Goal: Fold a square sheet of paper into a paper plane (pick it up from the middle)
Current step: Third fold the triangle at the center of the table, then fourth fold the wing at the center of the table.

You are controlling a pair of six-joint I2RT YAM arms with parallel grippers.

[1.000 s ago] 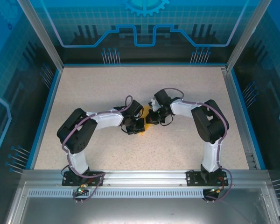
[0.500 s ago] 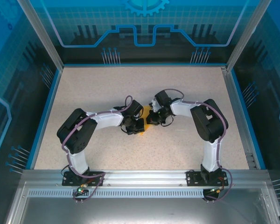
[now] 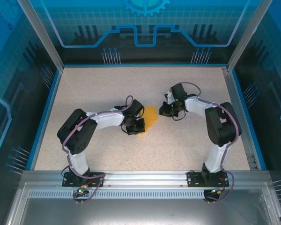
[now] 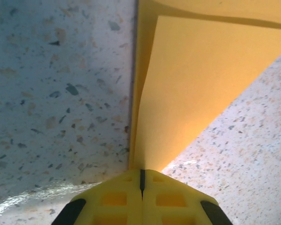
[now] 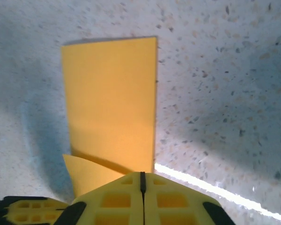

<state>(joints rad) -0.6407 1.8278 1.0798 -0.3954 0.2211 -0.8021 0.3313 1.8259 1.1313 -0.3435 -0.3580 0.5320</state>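
Speckled beige table (image 3: 84, 93) runs bare to its blue-edged rim, with blue-lit panels (image 3: 145, 28) closing the cell at the back and sides and an aluminium rail (image 3: 145, 176) carrying both arm bases at the near edge.

At centre-left, the left gripper (image 4: 142, 173) has its yellow fingers pressed together on the narrow near end of the orange sheet of paper (image 3: 151, 116). The left wrist view shows a doubled layer tapering straight into the fingertips, so it reads as a pinch on that corner.

The sheet lies near the table's middle, already folded. The right wrist view shows a flat rectangle with a small slanted flap lifting at its near left.

To the right of it, the right gripper (image 5: 142, 174) has its fingers closed to a thin seam. From above it sits just beside the sheet's right edge, apparently holding nothing.

This looks like an early fold, far from a pointed dart. The next move probably calls for the right gripper to catch a free edge or press the crease while the left anchors the corner. Nothing else is on the table. The obstacles are the left gripper covering one corner, the closeness of the two grippers, and thin paper lying flat with little edge to get under.
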